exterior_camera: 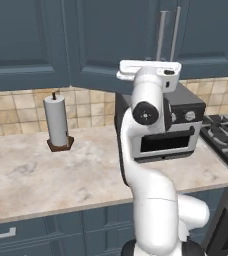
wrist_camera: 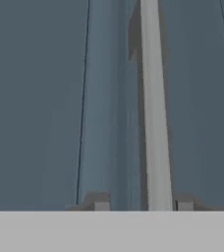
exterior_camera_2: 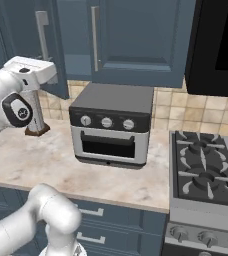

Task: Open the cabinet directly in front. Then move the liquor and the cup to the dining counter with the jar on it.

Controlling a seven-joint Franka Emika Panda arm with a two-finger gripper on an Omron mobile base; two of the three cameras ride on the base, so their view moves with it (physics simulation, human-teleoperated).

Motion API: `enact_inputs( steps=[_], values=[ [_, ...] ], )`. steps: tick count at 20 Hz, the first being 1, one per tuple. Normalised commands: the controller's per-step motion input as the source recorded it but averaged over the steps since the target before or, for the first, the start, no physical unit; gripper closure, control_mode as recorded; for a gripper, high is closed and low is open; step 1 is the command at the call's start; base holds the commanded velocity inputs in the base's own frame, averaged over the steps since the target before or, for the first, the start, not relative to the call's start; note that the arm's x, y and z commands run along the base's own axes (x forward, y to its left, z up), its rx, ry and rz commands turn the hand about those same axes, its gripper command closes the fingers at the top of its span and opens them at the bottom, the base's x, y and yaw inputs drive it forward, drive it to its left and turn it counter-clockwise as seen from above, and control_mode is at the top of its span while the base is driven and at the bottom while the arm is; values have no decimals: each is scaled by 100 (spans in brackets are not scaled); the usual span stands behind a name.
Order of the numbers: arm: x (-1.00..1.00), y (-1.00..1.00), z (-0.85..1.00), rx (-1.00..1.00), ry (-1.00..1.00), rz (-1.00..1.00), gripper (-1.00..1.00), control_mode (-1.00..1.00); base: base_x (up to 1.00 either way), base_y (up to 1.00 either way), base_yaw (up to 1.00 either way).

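The cabinet [exterior_camera: 111, 40] [exterior_camera_2: 131, 40] is a dark blue-grey wall unit with two panelled doors. Its left door looks swung slightly out toward me. In the hand view a silver bar handle [wrist_camera: 154, 123] runs up the door panel [wrist_camera: 35, 98]. My gripper [wrist_camera: 142, 203] is open, with its fingertips [wrist_camera: 101, 202] either side of that handle; the bar lies close to the right tip. My white hand [exterior_camera_2: 31, 70] [exterior_camera: 148, 70] is raised at the door's lower edge. The liquor, the cup, the jar and the dining counter are out of view.
A grey toaster oven [exterior_camera: 161, 130] [exterior_camera_2: 111, 125] stands on the beige counter [exterior_camera: 36, 175] below the cabinet. A paper towel roll [exterior_camera: 57, 122] stands to its left. A gas stove [exterior_camera_2: 206, 170] lies to the right, with a black appliance [exterior_camera_2: 221, 40] above it.
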Motion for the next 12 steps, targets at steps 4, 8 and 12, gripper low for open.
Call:
enact_inputs(
  steps=[4, 8, 12],
  values=[
    [-100, 96, 14, 6, 8, -16, 100, -100, 0, 0, 0],
    [-90, 100, 4, 3, 13, -14, 100, -100, 0, 0, 0],
    [-73, 96, 0, 0, 14, -14, 100, -100, 0, 0, 0]
  ],
)
